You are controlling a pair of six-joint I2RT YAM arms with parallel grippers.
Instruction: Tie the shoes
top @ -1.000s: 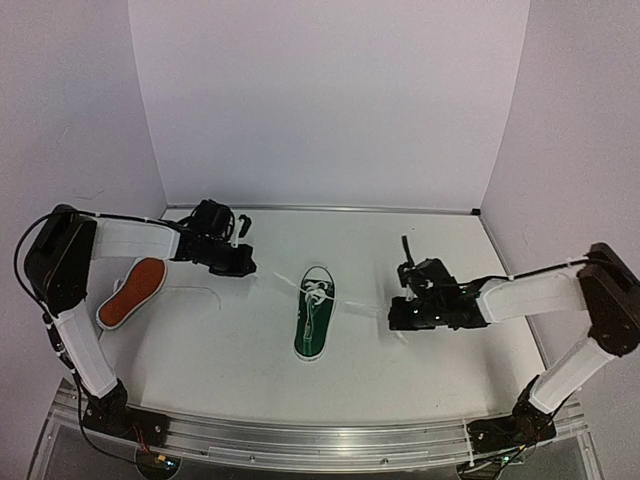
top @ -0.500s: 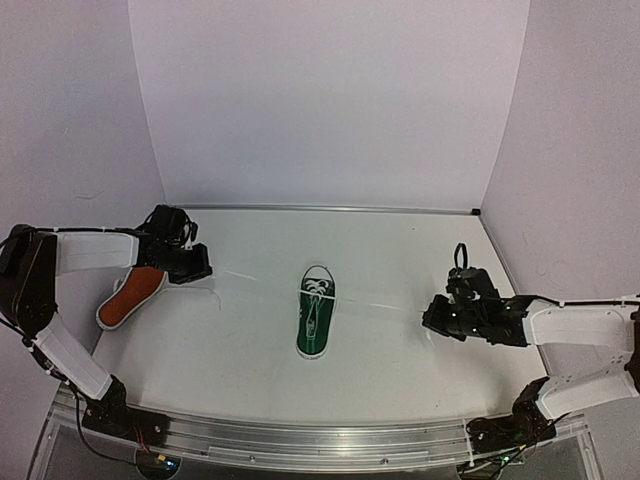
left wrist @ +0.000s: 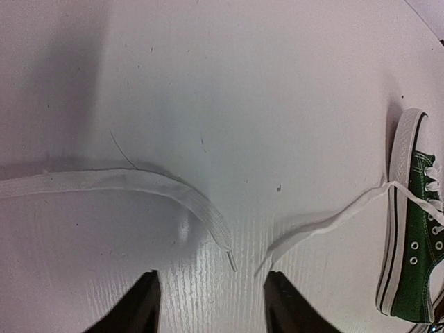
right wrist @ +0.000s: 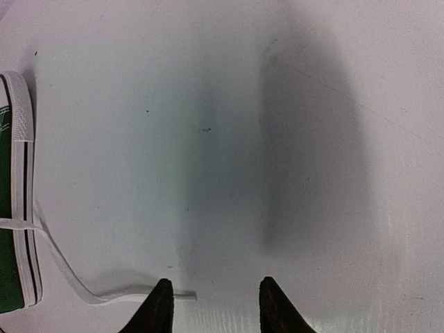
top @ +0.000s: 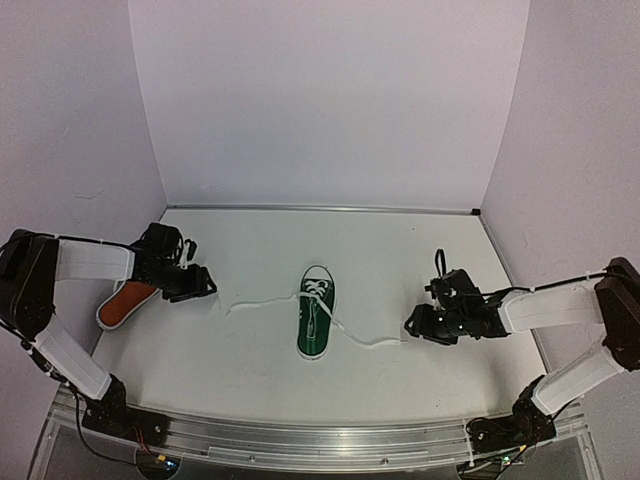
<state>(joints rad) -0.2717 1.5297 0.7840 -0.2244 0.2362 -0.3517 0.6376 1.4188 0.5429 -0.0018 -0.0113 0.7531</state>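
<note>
The dark green shoe [top: 315, 322] lies mid-table, toe toward the far wall, and also shows as the green shoe [left wrist: 418, 229] and the green shoe [right wrist: 10, 208] in the wrist views. Its white laces trail slack to both sides: the left lace [top: 262, 302] and the right lace [top: 368, 342]. The orange-red shoe [top: 122, 304] lies at the left, partly under my left arm. My left gripper [left wrist: 211, 295] is open just short of two lace ends [left wrist: 232, 262]. My right gripper [right wrist: 214, 297] is open, with a lace tip [right wrist: 186, 296] lying on the table beside its left finger.
White walls close in the table at the back and on both sides. A second flat white lace [left wrist: 104, 180] runs in from the left edge of the left wrist view. The arm bases stand on a metal rail [top: 300, 435] at the near edge.
Both grippers were shut and had drawn the green shoe's laces out taut to the sides. They have opened and drifted back inward, and the laces now lie slack on the table.
</note>
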